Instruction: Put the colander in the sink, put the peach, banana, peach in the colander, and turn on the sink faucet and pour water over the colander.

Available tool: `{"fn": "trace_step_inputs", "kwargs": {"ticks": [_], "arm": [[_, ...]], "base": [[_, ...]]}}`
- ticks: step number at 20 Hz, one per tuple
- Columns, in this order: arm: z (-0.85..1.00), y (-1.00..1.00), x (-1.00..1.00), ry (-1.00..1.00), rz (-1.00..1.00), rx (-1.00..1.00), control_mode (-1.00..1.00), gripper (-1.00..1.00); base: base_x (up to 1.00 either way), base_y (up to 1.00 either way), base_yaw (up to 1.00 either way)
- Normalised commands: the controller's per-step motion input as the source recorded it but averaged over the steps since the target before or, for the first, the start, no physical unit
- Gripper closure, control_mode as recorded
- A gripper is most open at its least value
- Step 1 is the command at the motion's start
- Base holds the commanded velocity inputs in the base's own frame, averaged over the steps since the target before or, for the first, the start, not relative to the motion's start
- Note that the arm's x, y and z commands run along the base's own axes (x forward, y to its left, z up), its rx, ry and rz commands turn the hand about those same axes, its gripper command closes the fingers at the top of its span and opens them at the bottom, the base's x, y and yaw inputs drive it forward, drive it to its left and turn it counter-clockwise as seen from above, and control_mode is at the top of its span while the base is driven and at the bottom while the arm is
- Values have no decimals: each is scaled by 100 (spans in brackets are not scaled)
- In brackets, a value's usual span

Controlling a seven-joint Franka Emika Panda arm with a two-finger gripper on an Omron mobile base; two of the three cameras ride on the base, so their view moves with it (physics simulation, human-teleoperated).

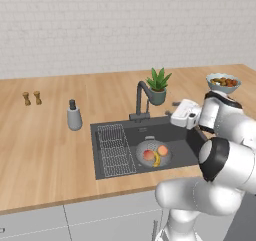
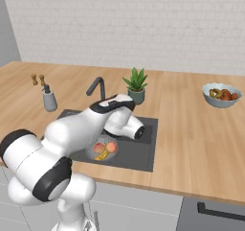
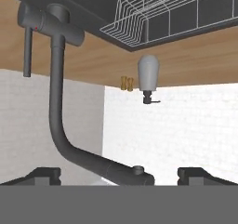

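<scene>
The silvery colander (image 1: 142,148) (image 2: 93,153) sits in the dark sink (image 1: 182,146) (image 2: 141,147). Two peaches (image 1: 148,155) (image 1: 162,150) (image 2: 99,147) (image 2: 111,147) and the yellow banana (image 1: 156,159) (image 2: 102,155) lie inside it. The dark sink faucet (image 1: 141,97) (image 2: 97,87) (image 3: 57,102) stands at the sink's back edge. My gripper (image 1: 173,113) (image 3: 122,174) is open, hovering just right of the faucet at spout height. In the hand view, which is upside down, the bent spout runs between my fingertips (image 3: 44,174). The water is out of view.
A wire rack (image 1: 115,150) (image 3: 158,14) fills the sink's left part. A grey soap dispenser (image 1: 74,116) (image 2: 49,99) (image 3: 148,76) and two small shakers (image 1: 31,98) (image 2: 38,79) stand left. A potted plant (image 1: 158,85) (image 2: 136,85) stands behind the sink, a fruit bowl (image 1: 223,82) (image 2: 221,95) to the right.
</scene>
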Motion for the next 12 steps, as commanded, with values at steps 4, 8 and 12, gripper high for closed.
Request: {"fn": "trace_step_inputs", "kwargs": {"ticks": [4,8,12], "arm": [[-9,2,21,6,-7,0,-100,-100],[-20,4,25,4,-4,0,-100,-100],[-31,6,32,2,-1,-3,-100,-100]], "base": [[0,0,0],[0,0,0],[0,0,0]]}}
